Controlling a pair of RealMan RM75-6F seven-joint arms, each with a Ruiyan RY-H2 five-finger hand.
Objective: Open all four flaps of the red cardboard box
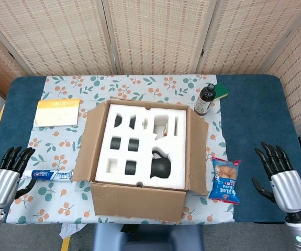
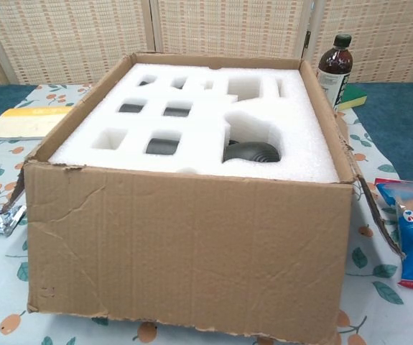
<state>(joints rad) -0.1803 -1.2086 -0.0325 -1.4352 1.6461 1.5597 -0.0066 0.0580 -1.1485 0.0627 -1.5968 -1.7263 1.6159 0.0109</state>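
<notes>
My left hand [image 1: 2, 180] and right hand [image 1: 282, 180] hover with fingers spread, holding nothing. The cardboard box [image 1: 140, 157] sits between them, well apart from both, flaps apparently folded outward.

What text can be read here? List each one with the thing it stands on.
Nothing reads with certainty.
Blue and white toothpaste tube: brand lettering, too small to read.
Yellow booklet: a printed word on its cover, blurred.
Blue snack bag: print blurred in both views.
Dark glass bottle: label unreadable.
Brown cardboard box: no print visible.
</notes>
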